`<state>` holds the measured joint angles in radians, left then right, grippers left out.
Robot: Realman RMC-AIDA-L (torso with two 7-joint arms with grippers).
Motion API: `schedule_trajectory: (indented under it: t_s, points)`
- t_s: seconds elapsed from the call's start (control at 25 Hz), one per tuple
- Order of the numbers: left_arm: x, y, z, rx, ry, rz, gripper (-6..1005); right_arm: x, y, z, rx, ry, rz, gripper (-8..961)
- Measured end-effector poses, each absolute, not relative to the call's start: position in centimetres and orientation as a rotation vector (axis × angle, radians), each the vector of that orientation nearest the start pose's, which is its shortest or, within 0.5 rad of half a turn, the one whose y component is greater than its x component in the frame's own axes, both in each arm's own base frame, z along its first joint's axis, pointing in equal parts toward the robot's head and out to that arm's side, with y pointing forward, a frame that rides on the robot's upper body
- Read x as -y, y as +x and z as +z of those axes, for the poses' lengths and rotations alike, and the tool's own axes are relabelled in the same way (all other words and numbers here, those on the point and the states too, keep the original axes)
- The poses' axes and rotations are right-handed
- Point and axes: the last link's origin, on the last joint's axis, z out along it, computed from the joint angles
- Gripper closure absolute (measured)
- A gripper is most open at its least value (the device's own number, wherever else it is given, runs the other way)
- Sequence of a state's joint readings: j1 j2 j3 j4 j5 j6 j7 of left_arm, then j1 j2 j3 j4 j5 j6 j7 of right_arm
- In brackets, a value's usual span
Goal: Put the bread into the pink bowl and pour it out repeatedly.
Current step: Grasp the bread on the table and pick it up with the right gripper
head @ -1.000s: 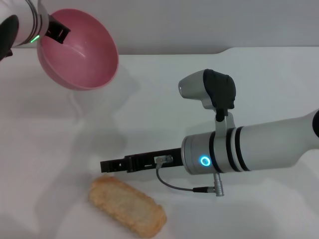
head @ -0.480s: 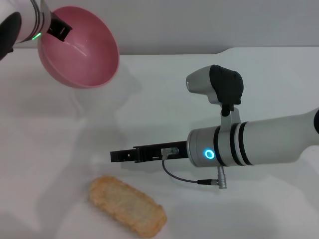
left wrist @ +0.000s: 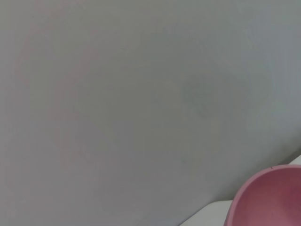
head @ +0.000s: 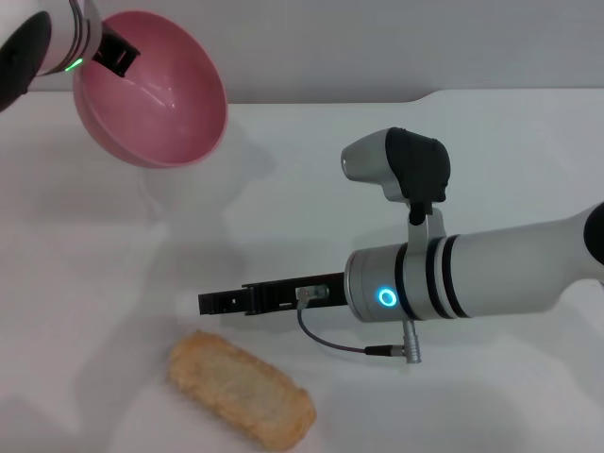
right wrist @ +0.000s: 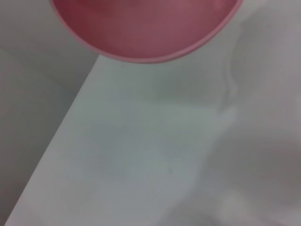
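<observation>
The pink bowl [head: 156, 104] hangs tilted above the table's far left, its empty inside facing me. My left gripper [head: 115, 55] is shut on its upper rim. The bowl's edge also shows in the left wrist view [left wrist: 268, 197], and the bowl shows from below in the right wrist view [right wrist: 141, 28]. The bread [head: 241, 389] lies flat on the white table near the front left, its pale tan face up. My right gripper [head: 212, 303] reaches leftward, low over the table, a little behind the bread and not touching it.
The white table [head: 491, 170] has a back edge against a grey wall [head: 377, 47]. A cable and plug [head: 382, 350] hang under the right wrist. The right forearm [head: 491, 274] spans the right half of the table.
My right arm swung right and away, then came back left toward the bread. The bowl crept slightly up and to the right. The bread has not moved.
</observation>
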<state>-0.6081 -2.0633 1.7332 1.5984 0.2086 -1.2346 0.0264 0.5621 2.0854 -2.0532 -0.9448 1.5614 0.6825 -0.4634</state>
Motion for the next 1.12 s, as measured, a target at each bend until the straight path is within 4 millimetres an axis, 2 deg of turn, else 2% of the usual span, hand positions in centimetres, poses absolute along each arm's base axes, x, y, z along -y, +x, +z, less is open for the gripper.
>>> schedule_trajectory:
  t_s: [0.8,1.12]
  points:
    - [-40.3,-11.8,4.5,0.463,-1.855,0.401,951,-31.0,14.3,-16.8,-1.665,-2.594,0.331,293]
    - [-40.3,-11.7,4.5,0.461,-1.857,0.398,950,-30.7,14.9,-17.2,-1.706,-2.585,0.302,297]
